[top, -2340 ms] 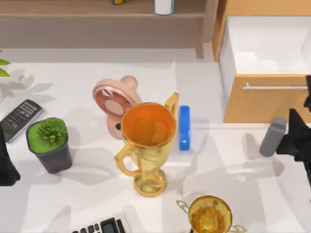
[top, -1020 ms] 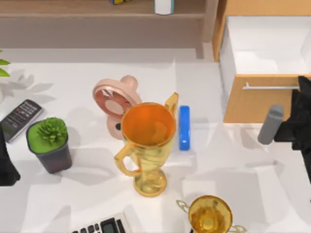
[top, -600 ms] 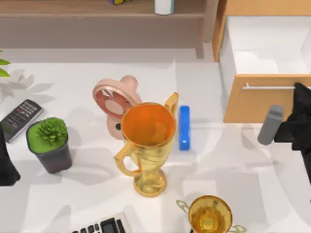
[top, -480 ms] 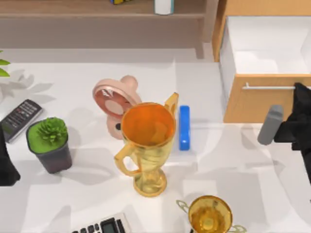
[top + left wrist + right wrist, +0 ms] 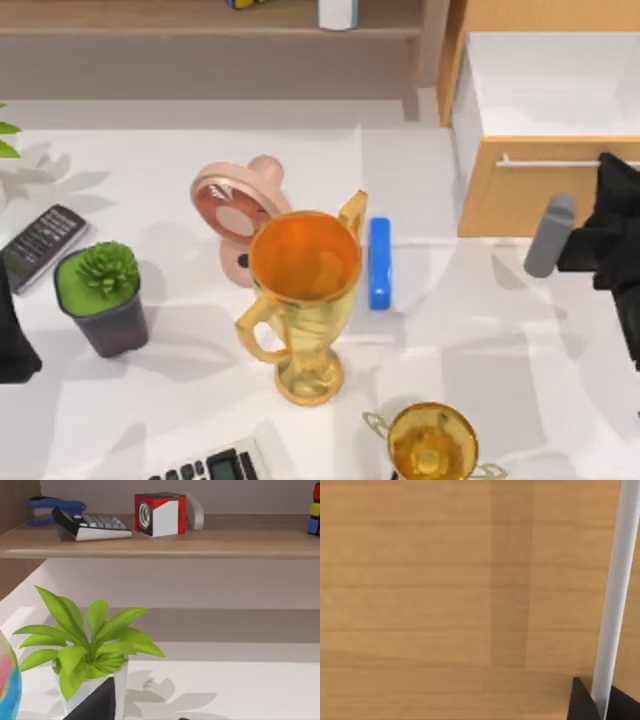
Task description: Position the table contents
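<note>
My right gripper (image 5: pixel 610 165) is at the front of the wooden drawer (image 5: pixel 520 195) at the table's right. In the right wrist view its two dark fingertips (image 5: pixel 581 702) flank the drawer's silver bar handle (image 5: pixel 615 595), and the gripper (image 5: pixel 602 702) is shut on it. The drawer stands partly open, showing its white inside (image 5: pixel 550 90). A grey cylindrical part (image 5: pixel 548 235) sticks out beside the right wrist. My left arm (image 5: pixel 10 335) is parked at the table's left edge.
On the table are a large gold trophy (image 5: pixel 300 300), a pink fan (image 5: pixel 232 212), a blue bar (image 5: pixel 379 262), a potted succulent (image 5: pixel 100 295), a remote (image 5: pixel 40 243), a small trophy (image 5: pixel 432 442) and a calculator (image 5: pixel 210 466). A shelf (image 5: pixel 200 25) runs along the back.
The right arm has moved toward the back of the table with the handle, and the drawer front has slid inward. The left arm has stayed still.
</note>
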`<move>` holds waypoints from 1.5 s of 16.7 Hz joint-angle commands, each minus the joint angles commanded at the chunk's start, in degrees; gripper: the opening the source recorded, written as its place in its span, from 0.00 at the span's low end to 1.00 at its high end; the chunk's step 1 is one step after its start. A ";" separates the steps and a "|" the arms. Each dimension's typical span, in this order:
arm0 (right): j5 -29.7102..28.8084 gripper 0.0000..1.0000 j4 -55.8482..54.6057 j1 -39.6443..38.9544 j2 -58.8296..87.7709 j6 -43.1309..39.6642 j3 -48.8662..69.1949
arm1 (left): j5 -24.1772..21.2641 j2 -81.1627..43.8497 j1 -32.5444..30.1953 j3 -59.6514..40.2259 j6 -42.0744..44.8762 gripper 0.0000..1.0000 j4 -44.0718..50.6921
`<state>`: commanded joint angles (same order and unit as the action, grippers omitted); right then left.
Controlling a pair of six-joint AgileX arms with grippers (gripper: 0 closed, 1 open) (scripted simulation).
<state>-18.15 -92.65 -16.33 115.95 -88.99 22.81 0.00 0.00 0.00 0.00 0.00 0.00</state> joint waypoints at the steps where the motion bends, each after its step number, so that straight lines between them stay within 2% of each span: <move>1: 0.33 0.00 0.81 0.36 0.35 0.01 1.13 | 0.00 0.00 0.00 0.00 0.00 1.00 0.00; 7: 2.46 0.00 6.20 2.48 2.71 -0.03 8.89 | 0.00 0.00 0.00 0.00 0.00 1.00 0.00; 13: 2.66 0.00 7.20 2.58 3.27 0.10 9.73 | 0.00 0.00 0.00 0.00 0.00 1.00 0.00; 21: 4.92 0.00 14.98 4.86 8.38 0.04 23.56 | 0.00 0.00 0.00 0.00 0.00 1.00 0.00; 25: 4.97 0.00 15.49 4.73 8.59 0.23 23.78 | 0.00 0.00 0.00 0.00 0.00 1.00 0.00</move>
<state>-13.17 -77.17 -11.59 124.54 -88.76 46.59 0.00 0.00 0.00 0.00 0.00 0.00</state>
